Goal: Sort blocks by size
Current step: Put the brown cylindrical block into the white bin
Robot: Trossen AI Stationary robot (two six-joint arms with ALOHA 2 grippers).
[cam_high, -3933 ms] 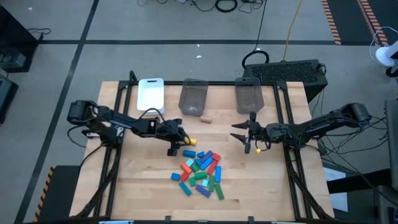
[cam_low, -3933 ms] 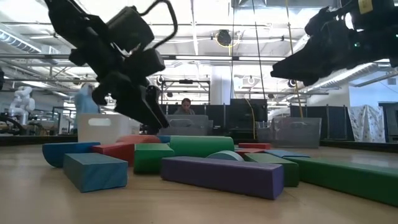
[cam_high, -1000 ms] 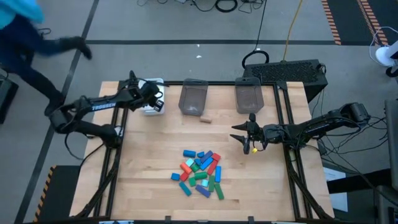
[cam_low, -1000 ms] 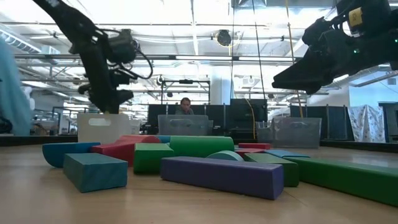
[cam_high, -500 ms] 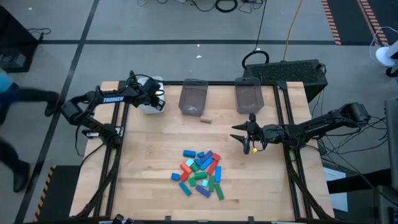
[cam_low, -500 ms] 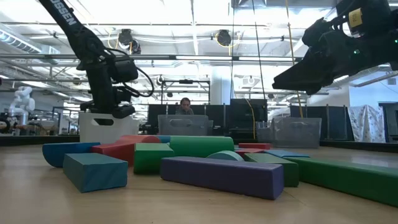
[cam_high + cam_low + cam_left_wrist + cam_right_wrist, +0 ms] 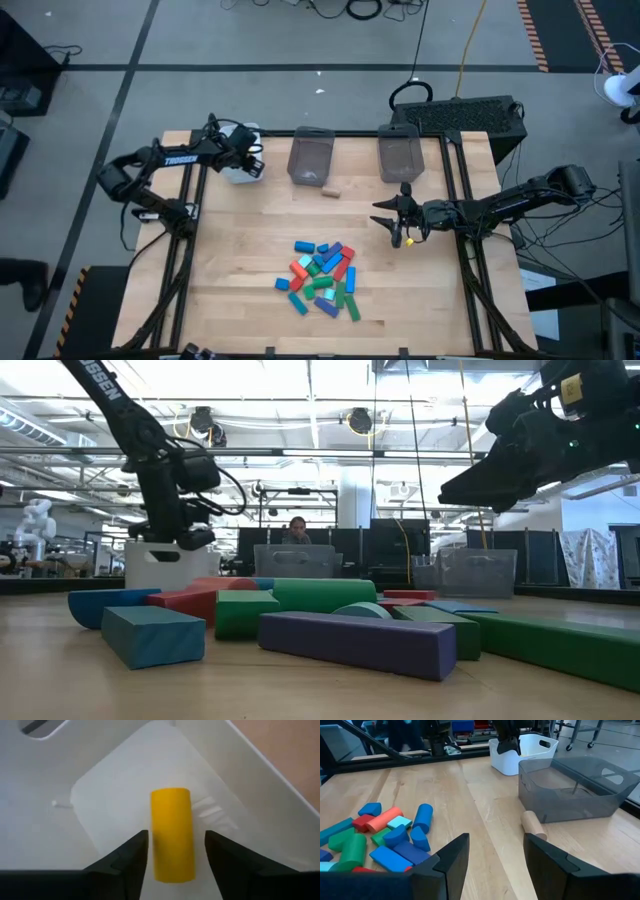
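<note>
Left gripper (image 7: 173, 857) over the white tray (image 7: 240, 165) at the table's far left corner; fingers parted, clear of the yellow block (image 7: 172, 834) lying on the tray floor. Drop-off step looks done. Right gripper (image 7: 397, 222) hovers beside the block pile (image 7: 322, 276), fingers apart, empty. Next: lift clear, return to pile.
</note>
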